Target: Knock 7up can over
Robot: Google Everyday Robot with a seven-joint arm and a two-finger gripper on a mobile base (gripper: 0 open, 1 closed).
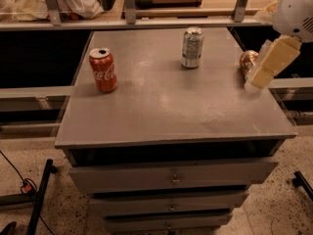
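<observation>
the 7up can (191,47) is seen upright, long axis vertical, at the far middle of the cabinet top (161,111); the gripper (261,73) is held over the top's right edge, just in front of a brown can (246,59); it is spread wide open; the 7up can lies leftward in the view and slightly farther back, well apart, so a sideways sweep against its upper part is judged necessary.

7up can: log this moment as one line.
7up can: upright | end effector: right of it, apart | Coke can: upright | knock: not yet done
</observation>
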